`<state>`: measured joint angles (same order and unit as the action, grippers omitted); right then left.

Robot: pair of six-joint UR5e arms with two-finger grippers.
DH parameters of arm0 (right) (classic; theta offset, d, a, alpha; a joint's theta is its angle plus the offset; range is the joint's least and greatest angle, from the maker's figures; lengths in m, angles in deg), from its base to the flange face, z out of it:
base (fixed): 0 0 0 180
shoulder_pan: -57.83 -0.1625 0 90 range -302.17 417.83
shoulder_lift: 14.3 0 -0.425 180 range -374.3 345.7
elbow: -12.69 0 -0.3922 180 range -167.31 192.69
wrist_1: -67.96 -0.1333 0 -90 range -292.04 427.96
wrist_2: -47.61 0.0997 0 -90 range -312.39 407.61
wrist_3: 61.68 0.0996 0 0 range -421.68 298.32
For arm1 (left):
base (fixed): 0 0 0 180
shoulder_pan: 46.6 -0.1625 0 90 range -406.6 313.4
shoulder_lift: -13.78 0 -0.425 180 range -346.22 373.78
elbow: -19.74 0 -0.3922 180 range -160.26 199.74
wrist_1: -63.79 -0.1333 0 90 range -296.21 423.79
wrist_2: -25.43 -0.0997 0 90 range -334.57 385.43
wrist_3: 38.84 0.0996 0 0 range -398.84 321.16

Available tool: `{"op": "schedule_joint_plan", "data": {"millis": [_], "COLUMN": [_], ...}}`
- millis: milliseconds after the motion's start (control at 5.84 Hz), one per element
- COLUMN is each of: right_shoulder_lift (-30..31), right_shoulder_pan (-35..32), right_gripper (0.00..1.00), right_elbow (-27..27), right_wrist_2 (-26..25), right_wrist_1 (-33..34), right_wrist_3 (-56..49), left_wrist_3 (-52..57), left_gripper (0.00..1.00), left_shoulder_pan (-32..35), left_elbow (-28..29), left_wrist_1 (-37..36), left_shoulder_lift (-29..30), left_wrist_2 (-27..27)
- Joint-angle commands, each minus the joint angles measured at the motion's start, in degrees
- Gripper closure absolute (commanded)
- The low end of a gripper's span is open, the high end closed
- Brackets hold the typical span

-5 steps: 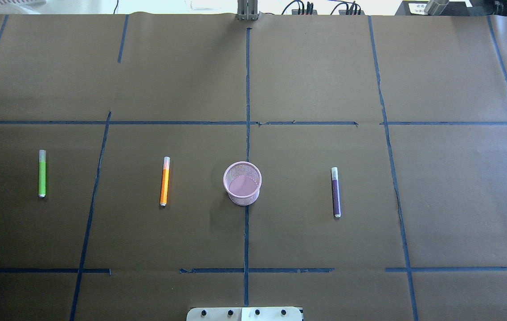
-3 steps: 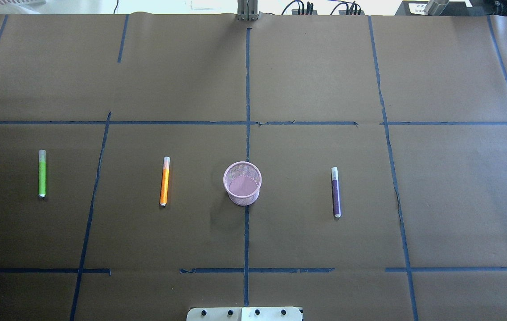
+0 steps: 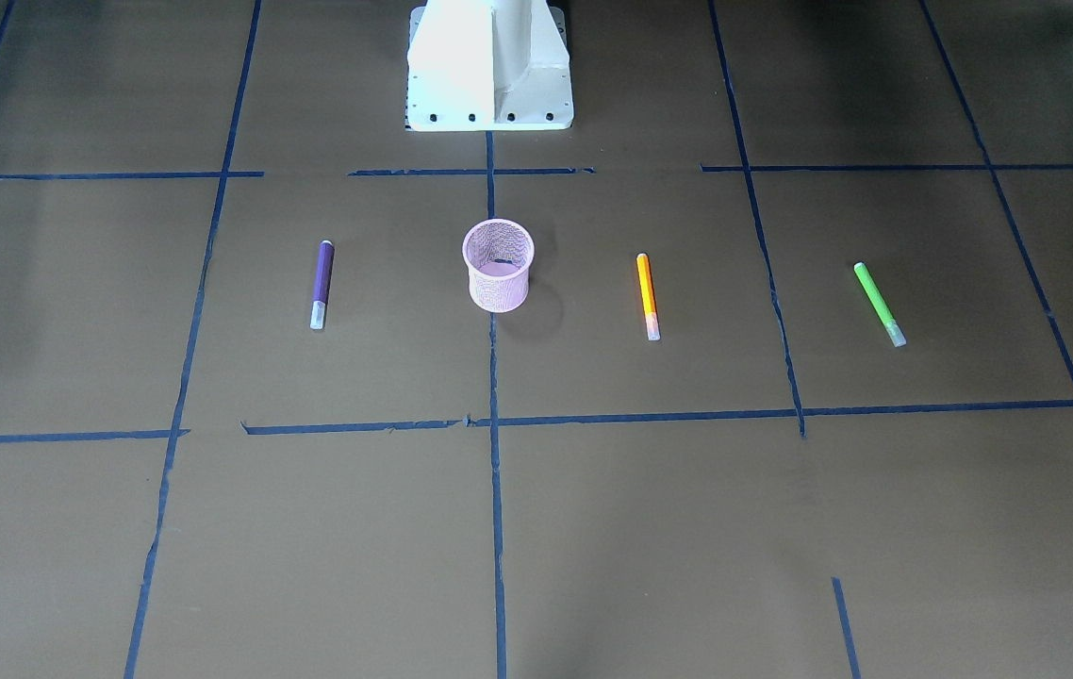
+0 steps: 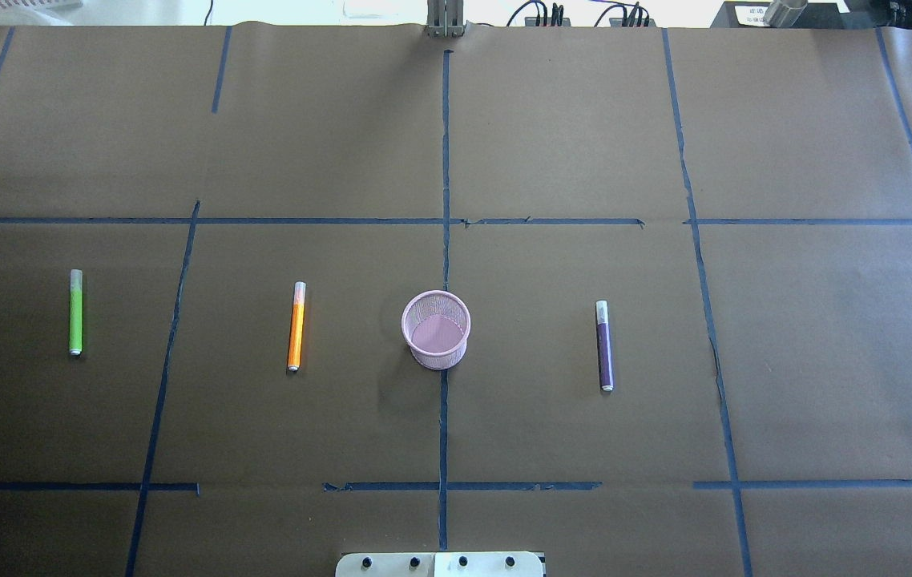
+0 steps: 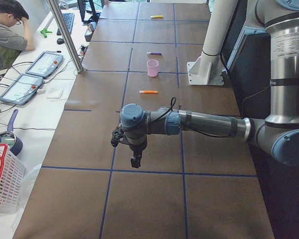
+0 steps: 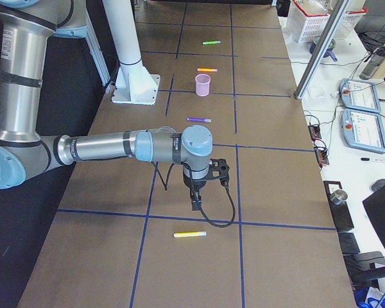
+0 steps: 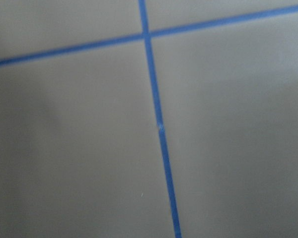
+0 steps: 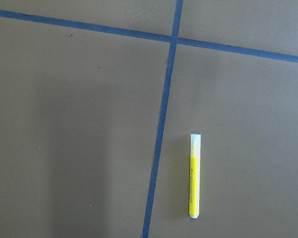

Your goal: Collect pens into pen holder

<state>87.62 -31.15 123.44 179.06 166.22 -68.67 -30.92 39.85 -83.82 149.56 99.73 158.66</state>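
The pink mesh pen holder stands upright at the table's middle, also in the front view. The green pen and orange pen lie to its left, the purple pen to its right. The yellow pen lies beyond the overhead view's right edge, close below my right gripper. My left gripper hangs over the table's left end. Both grippers point down and show only in the side views, so I cannot tell whether they are open or shut.
The robot's white base mount stands at the table's near edge behind the holder. Blue tape lines cross the brown table cover. A metal post, teach pendants, a white basket and a seated operator are off the far side.
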Motion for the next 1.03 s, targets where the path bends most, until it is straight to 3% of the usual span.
{"op": "schedule_joint_plan", "data": {"millis": [0,171,685,856], "right_shoulder_lift": [-0.1,-0.1,-0.1,-0.1], "right_shoulder_pan": [0.0,0.0,0.0,0.0], "right_gripper": [0.0,0.0,0.0,0.0], "right_elbow": [0.4,0.4,0.4,0.4], "right_wrist_2": [1.5,1.6,1.6,1.7], "right_wrist_1": [0.0,0.0,0.0,0.0], "right_wrist_3": [0.3,0.6,1.4,1.4], "left_wrist_3": [-0.2,-7.6,-24.4,-32.3], "left_gripper": [0.0,0.0,0.0,0.0], "left_shoulder_pan": [0.0,-0.8,-12.9,-16.7], "left_elbow": [1.2,1.4,1.6,1.6], "left_wrist_1": [7.2,7.4,11.3,13.2], "left_shoulder_lift": [4.0,4.5,5.0,5.0], "left_wrist_2": [0.3,0.3,-0.4,-3.6]}}
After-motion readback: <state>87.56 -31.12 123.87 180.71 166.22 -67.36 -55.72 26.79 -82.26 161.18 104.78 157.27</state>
